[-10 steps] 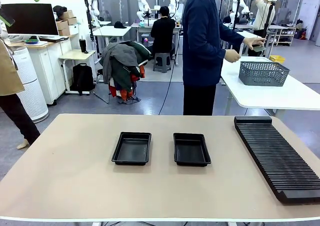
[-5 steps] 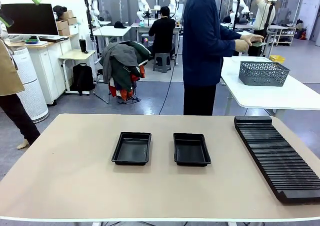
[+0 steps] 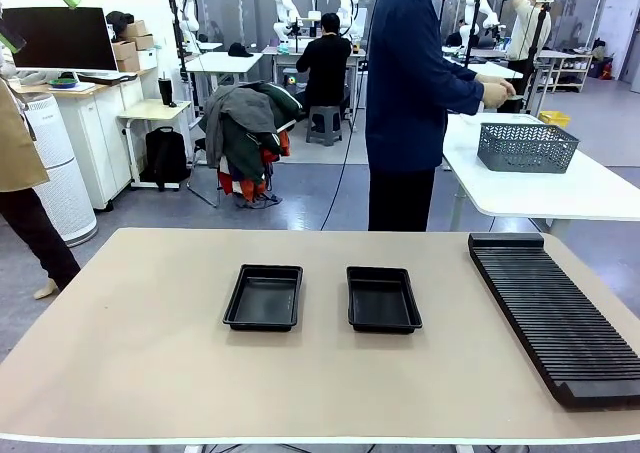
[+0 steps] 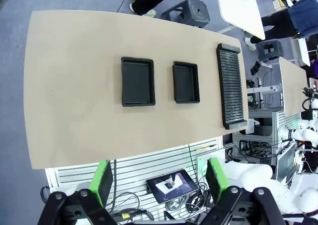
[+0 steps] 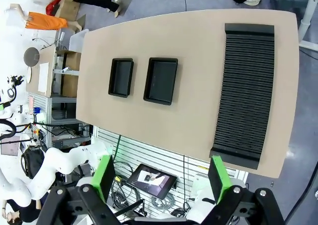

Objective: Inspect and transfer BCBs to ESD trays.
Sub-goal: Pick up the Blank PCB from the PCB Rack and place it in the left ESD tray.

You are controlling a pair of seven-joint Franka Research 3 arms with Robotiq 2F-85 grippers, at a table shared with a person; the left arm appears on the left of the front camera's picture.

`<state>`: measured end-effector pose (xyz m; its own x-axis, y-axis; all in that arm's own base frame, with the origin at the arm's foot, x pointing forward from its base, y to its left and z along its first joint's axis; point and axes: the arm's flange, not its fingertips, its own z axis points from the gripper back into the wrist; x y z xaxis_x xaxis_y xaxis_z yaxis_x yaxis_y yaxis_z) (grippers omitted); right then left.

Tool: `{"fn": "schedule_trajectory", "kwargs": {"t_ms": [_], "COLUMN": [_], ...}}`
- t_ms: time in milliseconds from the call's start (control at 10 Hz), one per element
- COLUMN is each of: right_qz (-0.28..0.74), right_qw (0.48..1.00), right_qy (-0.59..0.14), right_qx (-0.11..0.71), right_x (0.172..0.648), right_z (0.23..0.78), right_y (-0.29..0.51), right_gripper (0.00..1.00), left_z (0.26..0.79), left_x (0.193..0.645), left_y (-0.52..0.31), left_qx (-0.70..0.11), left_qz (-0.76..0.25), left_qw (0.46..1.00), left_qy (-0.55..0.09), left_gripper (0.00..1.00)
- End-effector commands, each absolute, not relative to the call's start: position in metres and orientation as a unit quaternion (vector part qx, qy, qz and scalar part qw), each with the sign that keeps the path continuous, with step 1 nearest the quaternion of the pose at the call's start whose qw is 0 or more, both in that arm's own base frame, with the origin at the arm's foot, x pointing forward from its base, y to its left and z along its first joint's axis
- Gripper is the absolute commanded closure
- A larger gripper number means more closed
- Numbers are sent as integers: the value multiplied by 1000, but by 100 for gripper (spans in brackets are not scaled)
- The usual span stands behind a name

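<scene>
**Trays bare, no board yet**

Front: the person (image 3: pixel 410 93) at 12 o'clock still holds both hands (image 3: pixel 495 93) out toward 2 o'clock. We cannot tell if they hold a BCB. Left tray (image 3: pixel 263 297) and right tray (image 3: pixel 383 299) lie empty mid-counter (image 3: pixel 140 343), so we judge transfer unstarted.

Left wrist: left end effector (image 4: pixel 160 179) gapes wide, holding nothing.

Right wrist: right end effector (image 5: pixel 161 178) likewise.

Lab with workbenches (image 3: pixel 590 188) and monitor (image 3: pixel 58 38)
</scene>
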<state>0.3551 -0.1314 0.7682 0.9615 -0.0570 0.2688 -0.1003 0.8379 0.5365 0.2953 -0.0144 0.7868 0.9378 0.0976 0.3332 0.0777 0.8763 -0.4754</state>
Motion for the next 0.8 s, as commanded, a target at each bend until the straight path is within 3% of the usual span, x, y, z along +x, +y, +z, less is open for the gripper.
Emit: {"fn": "schedule_trajectory", "kwargs": {"t_ms": [0,700], "right_qz": [11,11], "right_qw": [948,948], "right_qy": [-138,-138], "right_qx": [287,287], "right_x": [355,355], "right_z": [768,768], "right_y": [-132,-132], "right_gripper": [0,0], "left_z": [785,785], "left_x": [295,295], "left_y": [-14,-14], "left_qx": [-250,-250], "left_qz": [6,6], "left_qw": [952,952], "left_qy": [-178,-178], "left_gripper": [0,0]}}
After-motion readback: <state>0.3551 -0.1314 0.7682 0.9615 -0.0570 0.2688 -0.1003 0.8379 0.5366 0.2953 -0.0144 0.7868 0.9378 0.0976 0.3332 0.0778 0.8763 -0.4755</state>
